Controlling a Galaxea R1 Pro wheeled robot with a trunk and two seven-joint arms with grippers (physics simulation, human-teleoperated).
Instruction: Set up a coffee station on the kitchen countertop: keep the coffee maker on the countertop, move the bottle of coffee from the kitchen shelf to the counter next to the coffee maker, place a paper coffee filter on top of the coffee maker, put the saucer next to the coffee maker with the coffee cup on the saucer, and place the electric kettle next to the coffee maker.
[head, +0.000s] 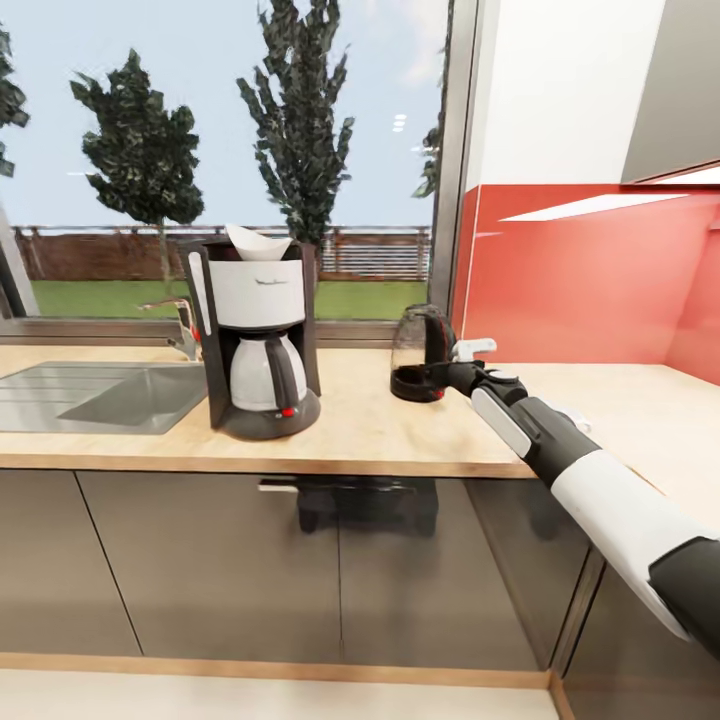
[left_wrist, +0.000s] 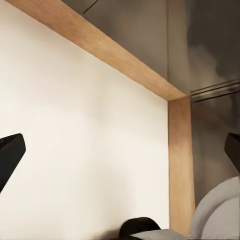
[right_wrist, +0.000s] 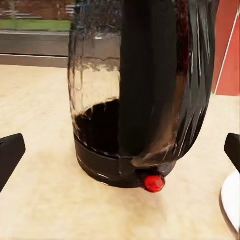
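Right gripper (right_wrist: 120, 150) wide open, holding nothing, handle of upright electric kettle (head: 420, 352) straight ahead between its fingertips; kettle stands on kitchen countertop (head: 360, 430) toward back edge, near coffee maker (head: 258, 335); right arm nearer.

In the right wrist view the top of the electric kettle (right_wrist: 145, 90) is cut off by the upper edge. At lower right, a white round thing (right_wrist: 232, 200) is cut by the frame edge; what it is cannot be told. In the head view, the right arm hides part of the kettle's handle side.
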